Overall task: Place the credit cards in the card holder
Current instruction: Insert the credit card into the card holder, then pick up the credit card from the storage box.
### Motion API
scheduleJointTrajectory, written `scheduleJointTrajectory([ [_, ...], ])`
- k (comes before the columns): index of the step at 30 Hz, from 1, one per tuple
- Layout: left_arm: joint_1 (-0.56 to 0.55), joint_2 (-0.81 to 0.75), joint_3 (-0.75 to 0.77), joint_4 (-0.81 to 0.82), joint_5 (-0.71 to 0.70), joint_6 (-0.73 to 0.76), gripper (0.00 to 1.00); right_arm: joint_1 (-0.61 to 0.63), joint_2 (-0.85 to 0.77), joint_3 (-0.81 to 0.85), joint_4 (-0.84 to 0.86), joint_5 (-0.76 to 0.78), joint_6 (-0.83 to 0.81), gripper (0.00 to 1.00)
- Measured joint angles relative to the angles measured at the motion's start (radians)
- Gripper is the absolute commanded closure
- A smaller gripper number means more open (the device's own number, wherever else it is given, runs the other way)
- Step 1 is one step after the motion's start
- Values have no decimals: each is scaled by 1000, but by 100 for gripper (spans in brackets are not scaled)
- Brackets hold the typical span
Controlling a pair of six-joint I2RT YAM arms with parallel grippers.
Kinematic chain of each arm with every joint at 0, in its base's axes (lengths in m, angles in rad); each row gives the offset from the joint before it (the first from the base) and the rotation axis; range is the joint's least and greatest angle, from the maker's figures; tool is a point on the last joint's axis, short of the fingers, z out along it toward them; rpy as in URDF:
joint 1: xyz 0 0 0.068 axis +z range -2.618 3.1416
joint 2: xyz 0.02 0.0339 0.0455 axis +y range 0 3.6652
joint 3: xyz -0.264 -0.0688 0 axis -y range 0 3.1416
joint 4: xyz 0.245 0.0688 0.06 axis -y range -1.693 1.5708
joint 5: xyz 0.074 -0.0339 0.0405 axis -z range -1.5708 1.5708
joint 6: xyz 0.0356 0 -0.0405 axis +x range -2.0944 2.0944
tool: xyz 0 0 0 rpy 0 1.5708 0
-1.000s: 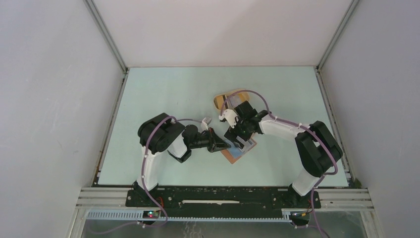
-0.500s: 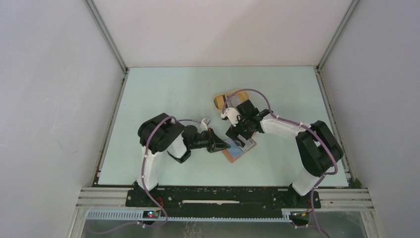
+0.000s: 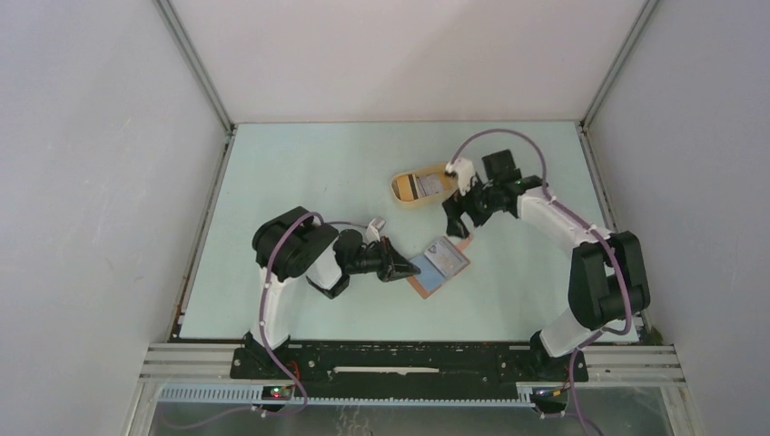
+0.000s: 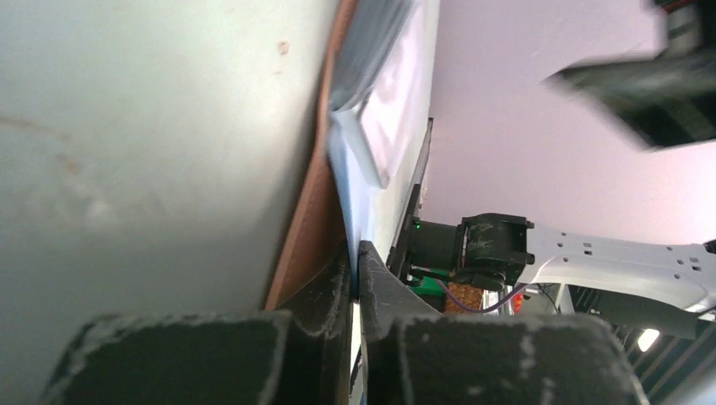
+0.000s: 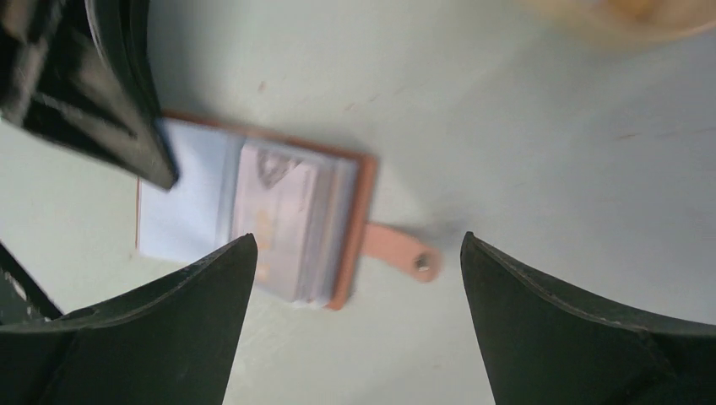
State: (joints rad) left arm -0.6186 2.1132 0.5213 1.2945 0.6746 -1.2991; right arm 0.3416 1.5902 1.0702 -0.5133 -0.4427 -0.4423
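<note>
The reddish-brown card holder (image 3: 439, 267) lies open on the table, with a blue-grey card (image 3: 444, 260) in its clear pockets. It also shows in the right wrist view (image 5: 253, 219), its snap tab (image 5: 404, 250) pointing right. My left gripper (image 3: 400, 266) is shut on the holder's near-left edge, and the left wrist view shows it pinching the clear sleeve (image 4: 355, 274). My right gripper (image 3: 457, 221) is open and empty, above the table between the holder and the yellow tray (image 3: 402, 191). More credit cards (image 3: 429, 185) lie in the tray.
The yellow oval tray shows blurred at the top right of the right wrist view (image 5: 625, 13). My left gripper's fingers (image 5: 101, 93) show at that view's top left. Grey walls enclose the table on three sides.
My right gripper has lifted off the card holder and swung back and right toward the tray, uncovering the holder with a card in it. The left gripper has held still.
</note>
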Motion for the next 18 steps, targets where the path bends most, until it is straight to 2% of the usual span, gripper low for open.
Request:
scheduleJointTrajectory([
  [4, 0, -26, 0, -100, 2, 35, 78, -87, 0, 159, -23, -38, -8, 0],
  [6, 2, -70, 0, -169, -2, 68, 73, -116, 26, 275, -41, -43, -5, 11],
  [8, 2, -128, 2, -262, -16, 118, 67, -132, 114, 457, -118, -84, -24, 1],
  [11, 3, -214, 11, -417, -49, 198, 58, -137, 307, 748, -210, -191, -26, 0],
  [14, 9, -318, 23, -600, -102, 291, 53, -136, 439, 854, -248, -300, 32, 4],
  [18, 19, -430, 53, -821, -183, 410, 50, -134, 583, 934, -289, -400, 152, 9],
])
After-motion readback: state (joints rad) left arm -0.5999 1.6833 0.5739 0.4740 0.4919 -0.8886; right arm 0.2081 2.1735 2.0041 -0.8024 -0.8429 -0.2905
